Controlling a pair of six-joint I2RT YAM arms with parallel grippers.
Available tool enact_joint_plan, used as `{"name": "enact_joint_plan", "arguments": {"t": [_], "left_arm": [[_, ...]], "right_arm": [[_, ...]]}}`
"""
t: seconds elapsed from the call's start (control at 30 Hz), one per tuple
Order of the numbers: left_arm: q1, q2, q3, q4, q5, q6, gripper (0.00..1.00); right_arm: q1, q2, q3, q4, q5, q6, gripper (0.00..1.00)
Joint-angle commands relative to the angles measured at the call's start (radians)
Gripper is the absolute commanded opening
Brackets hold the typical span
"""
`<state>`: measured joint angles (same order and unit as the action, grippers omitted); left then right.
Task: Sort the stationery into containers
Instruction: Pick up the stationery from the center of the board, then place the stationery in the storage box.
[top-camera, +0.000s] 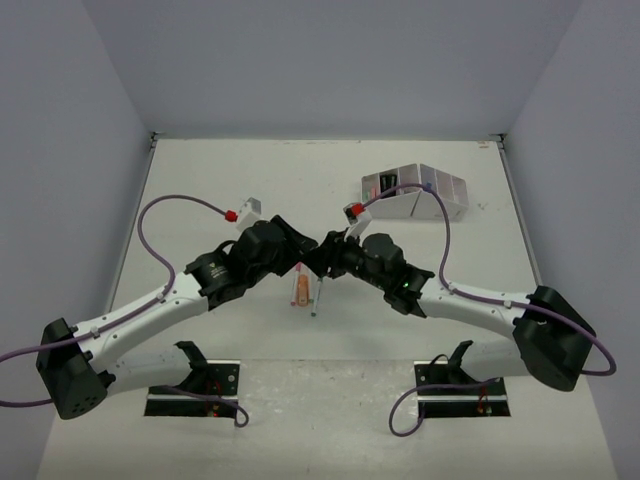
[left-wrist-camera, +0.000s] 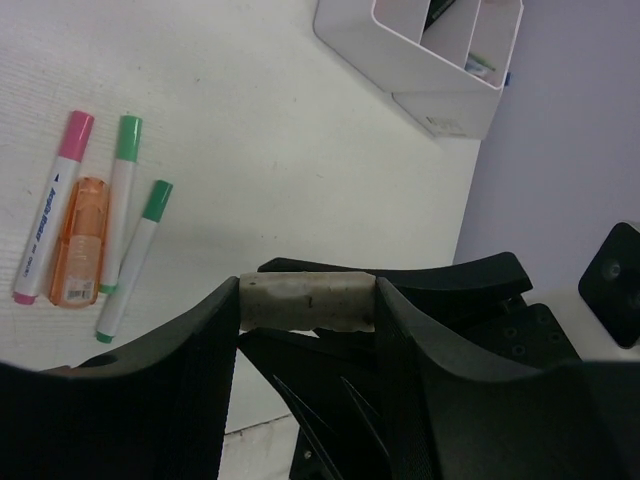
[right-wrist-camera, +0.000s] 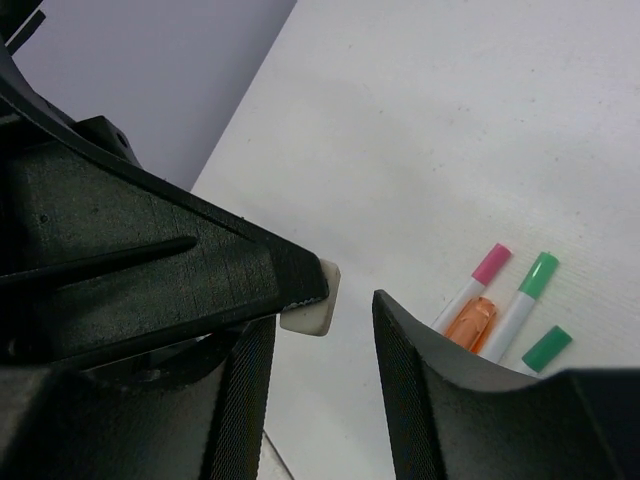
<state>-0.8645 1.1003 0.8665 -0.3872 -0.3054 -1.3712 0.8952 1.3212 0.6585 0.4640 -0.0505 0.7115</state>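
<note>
1. Eraser, a scuffed grey-white block, is clamped by its ends in left gripper, mid-table.
2. Right gripper stands spread around its tip, gap showing.
3. Pens and highlighter lie beneath; organizer cropped, contents unclear.

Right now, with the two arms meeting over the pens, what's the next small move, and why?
Probably close the right tool's open jaws on the eraser. The left tool holds it clamped, its end already between the right tool's jaws, and the white organizer stands on the right arm's side.
</note>
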Motion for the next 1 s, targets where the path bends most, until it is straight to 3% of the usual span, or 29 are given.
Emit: {"name": "enact_joint_plan", "arguments": {"t": [0.0,0.03,0.1,0.17,0.2,0.27,0.37,0.4,0.5,0.6,0.7,0.87,0.97], "left_arm": [[-0.023,0.003,0.036,0.047,0.058,-0.021,0.14],[-0.025,0.005,0.037,0.051,0.063,-0.020,0.14],[-0.025,0.010,0.037,0.061,0.068,-0.016,0.15],[-0.025,0.016,0.037,0.063,0.074,-0.006,0.19],[-0.025,0.018,0.038,0.067,0.077,0.002,0.26],[-0.025,0.019,0.032,0.085,0.084,0.020,0.51],[-0.024,0.017,0.031,0.106,0.085,0.055,0.95],[-0.024,0.016,0.038,0.100,0.073,0.078,1.00],[-0.024,0.020,0.134,-0.025,-0.038,0.141,1.00],[-0.022,-0.001,0.238,-0.254,-0.257,0.180,1.00],[-0.022,-0.080,0.248,-0.308,-0.386,0.266,1.00],[-0.022,-0.200,0.166,-0.220,-0.370,0.543,1.00],[-0.023,-0.229,0.160,-0.260,-0.369,0.627,1.00]], "right_arm": [[0.023,-0.008,0.069,0.017,0.174,-0.046,0.43],[0.025,-0.007,0.067,0.027,0.173,-0.055,0.35],[0.025,-0.013,0.064,0.037,0.171,-0.064,0.05],[0.026,-0.025,0.057,0.048,0.183,-0.072,0.00],[0.027,-0.029,0.056,0.050,0.188,-0.076,0.00],[0.026,-0.040,0.059,0.043,0.211,-0.097,0.00],[0.019,-0.071,0.063,0.011,0.248,-0.141,0.00],[0.009,-0.083,0.067,-0.026,0.264,-0.157,0.00],[-0.079,-0.118,0.090,-0.176,0.256,-0.169,0.00],[-0.278,-0.145,0.165,-0.408,0.193,-0.199,0.00],[-0.477,-0.127,0.269,-0.615,0.174,-0.271,0.00],[-0.733,0.020,0.513,-0.833,0.135,-0.362,0.00],[-0.803,0.172,0.668,-0.921,0.167,-0.403,0.00]]}}
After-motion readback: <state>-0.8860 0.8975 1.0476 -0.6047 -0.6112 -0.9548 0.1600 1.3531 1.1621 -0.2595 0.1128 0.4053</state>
